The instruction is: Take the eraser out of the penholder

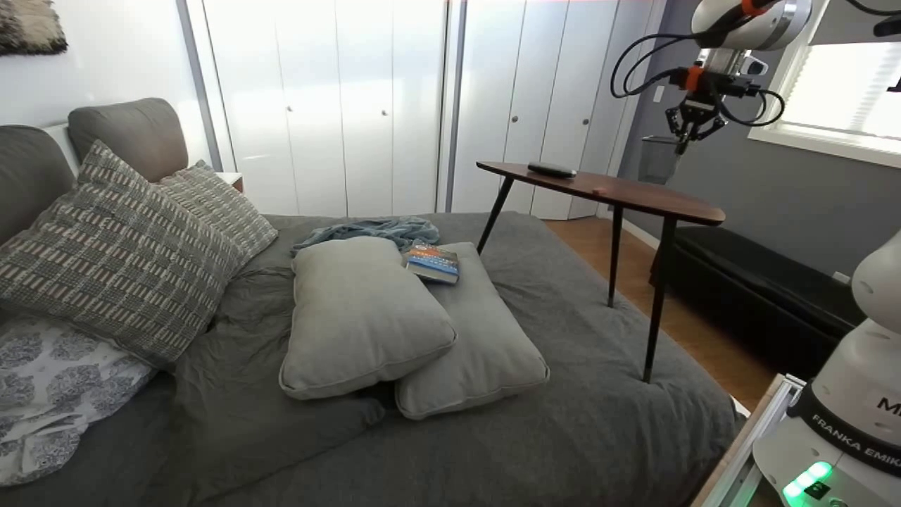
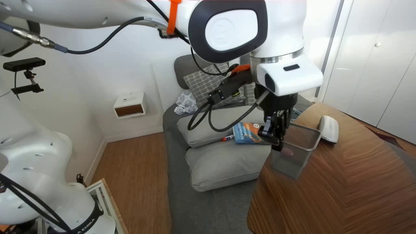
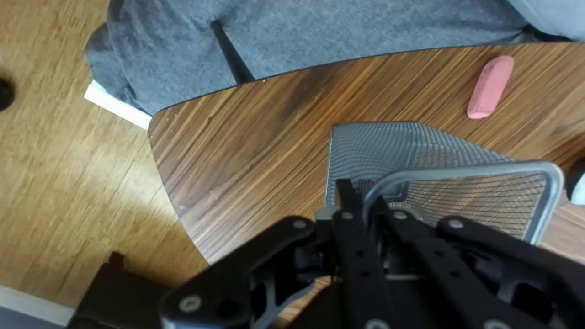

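Observation:
The penholder (image 3: 374, 151) is a grey wire-mesh cup with square sides and a thick metal rim. My gripper (image 3: 361, 194) is shut on a corner of its rim in the wrist view. The cup hangs tilted from the fingers and appears to be off the table, also in both exterior views (image 1: 658, 165) (image 2: 294, 164). The pink eraser (image 3: 491, 87) lies on the brown tabletop (image 3: 256, 151), outside the cup and apart from it. In an exterior view the eraser (image 2: 287, 151) shows through the mesh. The gripper (image 2: 278, 146) covers part of the rim there.
A pale case (image 2: 329, 129) with a dark underside lies on the table behind the cup. The table stands on thin dark legs (image 1: 658, 303) on the grey bed. Pillows (image 1: 366, 317), a book (image 2: 248, 132) and a red-and-white tube (image 2: 228, 137) lie on the bed.

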You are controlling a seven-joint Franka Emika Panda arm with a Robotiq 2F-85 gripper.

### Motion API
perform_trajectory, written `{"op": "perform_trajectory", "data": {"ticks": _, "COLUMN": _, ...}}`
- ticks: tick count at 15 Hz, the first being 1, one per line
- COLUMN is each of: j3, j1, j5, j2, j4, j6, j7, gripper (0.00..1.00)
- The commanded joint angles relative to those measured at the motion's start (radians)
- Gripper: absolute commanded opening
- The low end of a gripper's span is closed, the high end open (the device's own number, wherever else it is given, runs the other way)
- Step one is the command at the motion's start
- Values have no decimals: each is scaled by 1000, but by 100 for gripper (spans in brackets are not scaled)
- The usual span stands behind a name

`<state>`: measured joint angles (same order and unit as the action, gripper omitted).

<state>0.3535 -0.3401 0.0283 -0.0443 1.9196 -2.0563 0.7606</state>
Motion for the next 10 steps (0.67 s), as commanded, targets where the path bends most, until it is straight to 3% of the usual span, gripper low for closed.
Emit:
{"op": "perform_trajectory", "data": {"ticks": 1, "j3": -1, "j1": -10, "j5": -19, "j2": 3, "j4": 3, "j6": -6, "j7": -2, "gripper": 7}}
{"op": "perform_trajectory", "data": {"ticks": 3, "j3": 2, "j1": -14, "j5": -30, "j2": 3, "j4": 12, "j6": -14, "j7": -2, "gripper": 7}}
{"op": "perform_trajectory", "data": {"ticks": 4, "j3": -7, "j1": -6, "j5": -14, "j2": 7, "j4": 6, "j6": -17, "j7": -15, "gripper": 2}}
{"op": "perform_trajectory", "data": {"ticks": 10, "j3": -7, "j1": -8, "j5": -19, "j2": 14, "j4": 19, "j6": -73, "j7": -178, "gripper": 2}}
